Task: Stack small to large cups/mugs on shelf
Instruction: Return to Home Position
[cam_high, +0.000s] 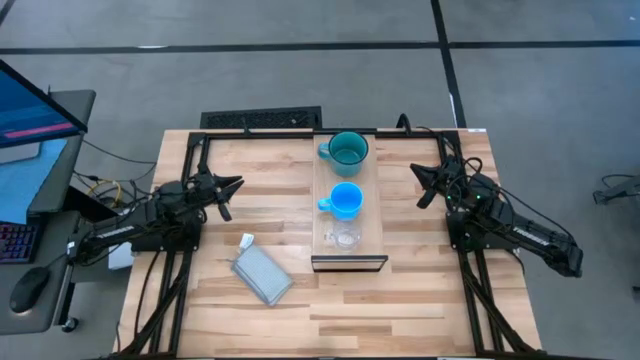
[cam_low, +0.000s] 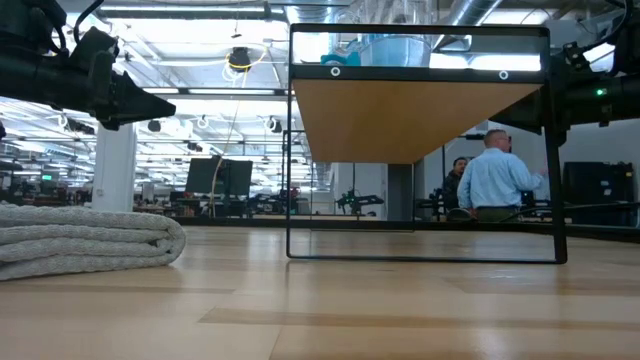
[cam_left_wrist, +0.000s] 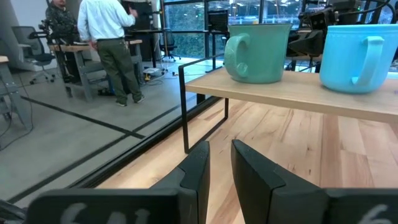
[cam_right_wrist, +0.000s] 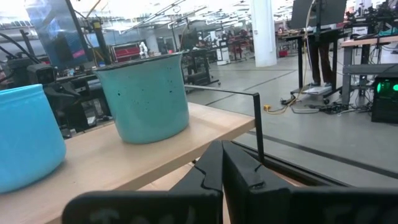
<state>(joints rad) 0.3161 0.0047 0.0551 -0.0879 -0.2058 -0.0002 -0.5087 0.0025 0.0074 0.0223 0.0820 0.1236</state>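
Note:
The shelf (cam_high: 372, 215) stands at the table's middle, running from far to near. On it stand, in a row and each on its base, the teal mug (cam_high: 347, 150) at the far end, the bright blue mug (cam_high: 345, 200) in the middle and the tiny clear glass cup (cam_high: 345, 238) near the near end. My left gripper (cam_high: 236, 188) hovers left of the shelf with a narrow gap between its fingers (cam_left_wrist: 219, 152) and is empty. My right gripper (cam_high: 418, 186) hovers right of the shelf, shut (cam_right_wrist: 222, 152) and empty. Both wrist views show the teal mug (cam_left_wrist: 258, 50) (cam_right_wrist: 146, 96) and the blue mug (cam_left_wrist: 359, 56) (cam_right_wrist: 25, 143).
A folded grey cloth (cam_high: 262, 273) lies on the tabletop near the left front, and it is large at the left of the low view (cam_low: 80, 240). People stand in the room beyond the table (cam_low: 495, 175) (cam_left_wrist: 112, 43). Bare wood lies in front of the shelf (cam_high: 350, 310).

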